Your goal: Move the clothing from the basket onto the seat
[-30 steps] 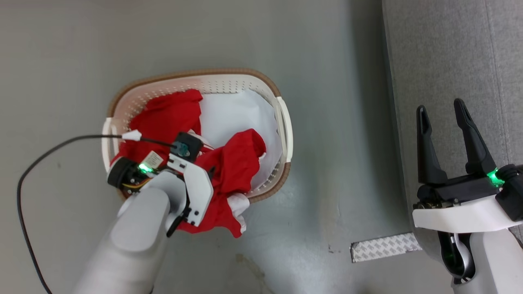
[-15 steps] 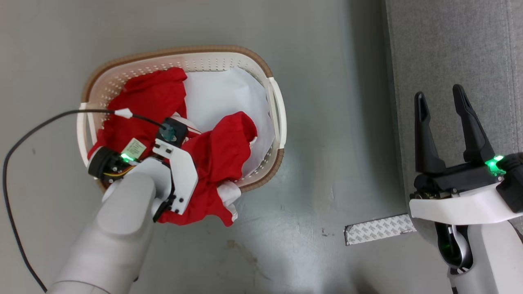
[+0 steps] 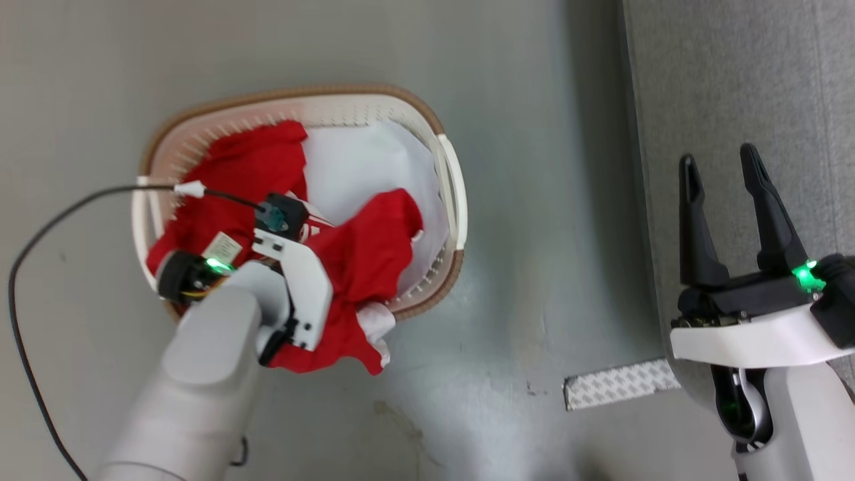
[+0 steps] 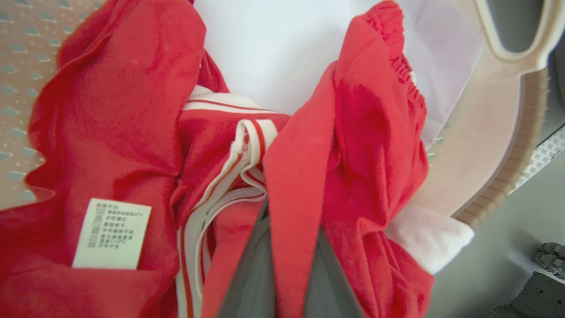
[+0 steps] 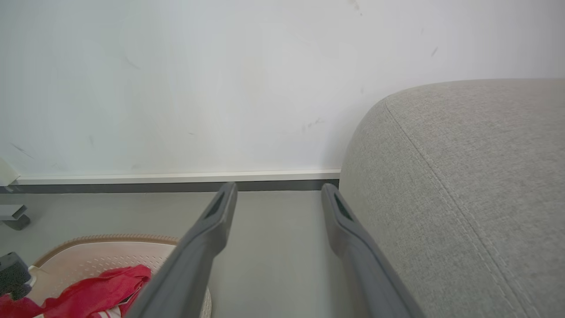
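Observation:
The white basket (image 3: pixel 451 175) with a brown rim stands on the floor at left. Inside lie the clothing and a flat white sheet (image 3: pixel 364 164). One red garment (image 3: pixel 244 177) fills the basket's left side, its white-striped trim (image 4: pixel 229 174) and care label showing. A plain red garment (image 3: pixel 371 247) hangs over the near rim, a white part (image 3: pixel 375 321) beside it. My left gripper (image 4: pixel 289 251) is shut on a fold of that plain red fabric, its tips buried in cloth. My right gripper (image 3: pixel 717 155) stands open and bare by the grey seat (image 3: pixel 735 80).
A black cable (image 3: pixel 40 247) loops from my left wrist over the floor at far left. A patterned tape strip (image 3: pixel 618 384) lies on the floor by the seat's corner. A white wall with a baseboard (image 5: pixel 176 178) runs behind the basket (image 5: pixel 110 240) and the seat (image 5: pixel 463 176).
The whole head picture has shifted a little, so the camera moved. My left gripper has closed on the red fabric over the basket. The right gripper stays open in place.

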You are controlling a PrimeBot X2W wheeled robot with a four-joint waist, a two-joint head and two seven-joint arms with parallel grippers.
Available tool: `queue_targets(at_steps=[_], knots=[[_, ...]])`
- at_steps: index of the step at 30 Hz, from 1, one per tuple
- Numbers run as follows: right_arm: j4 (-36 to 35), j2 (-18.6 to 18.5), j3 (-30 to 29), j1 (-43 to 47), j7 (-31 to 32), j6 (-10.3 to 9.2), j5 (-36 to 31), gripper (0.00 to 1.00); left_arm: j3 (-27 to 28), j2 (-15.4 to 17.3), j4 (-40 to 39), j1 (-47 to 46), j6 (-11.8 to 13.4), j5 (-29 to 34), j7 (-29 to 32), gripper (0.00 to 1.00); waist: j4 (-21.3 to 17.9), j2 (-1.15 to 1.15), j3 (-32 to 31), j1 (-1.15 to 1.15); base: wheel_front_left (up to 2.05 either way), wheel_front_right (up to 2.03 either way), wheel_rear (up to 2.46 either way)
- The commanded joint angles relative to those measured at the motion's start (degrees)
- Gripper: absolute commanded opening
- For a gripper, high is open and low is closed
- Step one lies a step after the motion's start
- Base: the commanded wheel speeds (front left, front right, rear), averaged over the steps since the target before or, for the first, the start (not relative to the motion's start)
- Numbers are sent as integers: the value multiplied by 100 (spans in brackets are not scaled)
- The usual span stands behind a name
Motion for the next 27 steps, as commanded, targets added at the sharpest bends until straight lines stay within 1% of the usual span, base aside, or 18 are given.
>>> queue_targets(at_steps=[1, 4, 6, 11, 14, 19, 23, 27], knots=[[24, 10, -38, 86, 3, -13, -15, 100, 9, -17, -36, 106, -7, -106, -64, 0, 94, 0, -174, 0, 0, 0, 0], [62, -28, -140, 227, 3, -12, -16, 100, -88, -110, -309, 326, -11, -434, -306, 0, 238, 0, -519, 0, 0, 0, 0], [76, -45, -215, 353, 3, -12, 25, 100, -162, -110, -548, 510, -10, -660, -419, 0, 340, 0, -769, 0, 0, 0, 0], [170, -166, -311, 745, 3, -13, 20, 100, -378, 21, -1300, 1076, -6, -1282, -557, 0, 609, 0, -1473, 0, 0, 0, 0], [220, -203, -385, 1005, 4, -13, 14, 100, -400, 89, -1829, 1449, -6, -1650, -586, 0, 741, 0, -1871, 0, 0, 0, 0], [290, -237, -483, 1424, 4, -13, -4, 100, -251, 230, -2698, 2112, 1, -2127, -587, 0, 880, 0, -2461, 0, 0, 0, 0], [325, -249, -551, 1707, 3, -13, -26, 100, -111, 313, -3465, 2589, 148, -2310, -600, 0, 949, 0, -2836, 0, 0, 0, 0], [321, -266, -617, 1927, 3, -12, -75, 100, 77, 451, -4220, 2995, 424, -2354, -775, 0, 996, 0, -3178, 0, 0, 0, 0]])
